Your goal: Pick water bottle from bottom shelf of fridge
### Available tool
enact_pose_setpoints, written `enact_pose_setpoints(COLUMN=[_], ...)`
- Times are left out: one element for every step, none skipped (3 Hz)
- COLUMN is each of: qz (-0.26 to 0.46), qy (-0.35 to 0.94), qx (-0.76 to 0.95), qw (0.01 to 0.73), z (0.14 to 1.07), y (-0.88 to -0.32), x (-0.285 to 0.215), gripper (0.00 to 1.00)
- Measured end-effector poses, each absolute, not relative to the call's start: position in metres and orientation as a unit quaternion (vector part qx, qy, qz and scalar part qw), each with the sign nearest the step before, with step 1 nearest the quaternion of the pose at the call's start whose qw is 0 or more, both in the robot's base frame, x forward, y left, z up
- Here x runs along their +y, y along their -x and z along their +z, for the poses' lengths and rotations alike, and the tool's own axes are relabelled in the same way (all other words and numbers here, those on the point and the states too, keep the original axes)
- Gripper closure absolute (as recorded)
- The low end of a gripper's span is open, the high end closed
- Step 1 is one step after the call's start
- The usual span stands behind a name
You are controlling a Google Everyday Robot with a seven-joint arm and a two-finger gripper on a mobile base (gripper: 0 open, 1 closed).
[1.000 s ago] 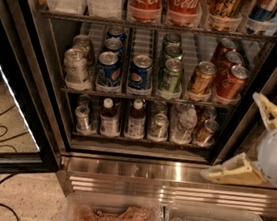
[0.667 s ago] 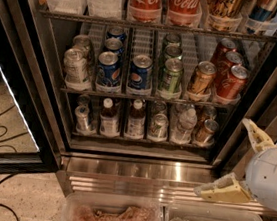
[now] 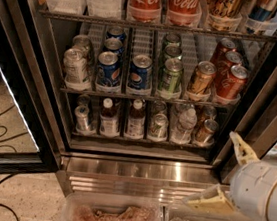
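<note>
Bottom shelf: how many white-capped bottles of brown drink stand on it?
2, side by side left of centre on the bottom shelf: the left bottle and the right bottle. More may hide behind. The open gripper hovers lower right, outside the fridge.

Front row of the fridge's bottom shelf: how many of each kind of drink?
Cans: 3
Brown-liquid bottles: 2
Water bottle: 1
Total: 6
The gripper hangs open at lower right, outside the fridge.

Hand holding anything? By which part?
Nothing. The hand is open and empty, lower right, outside the fridge; the water bottle stands on the bottom shelf.
</note>
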State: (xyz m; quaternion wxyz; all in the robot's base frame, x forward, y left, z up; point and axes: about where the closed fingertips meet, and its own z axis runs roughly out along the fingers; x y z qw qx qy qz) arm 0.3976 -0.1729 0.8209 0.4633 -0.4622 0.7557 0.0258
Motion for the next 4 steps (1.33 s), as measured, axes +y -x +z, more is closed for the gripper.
enact_pose_setpoints(qz=[0.034,0.050,0.059,0.021], qy=[0.450,0.457,0.434,0.409], qx=[0.764,0.760,0.766,0.782], qw=[0.462,0.459,0.471,0.470], z=[0.785,0.746,0.702,0.674], y=[-0.389,-0.388,-0.388,-0.386], x=[-0.162,-0.148,-0.145,-0.151], gripper=[0.00,0.00,0.00,0.00])
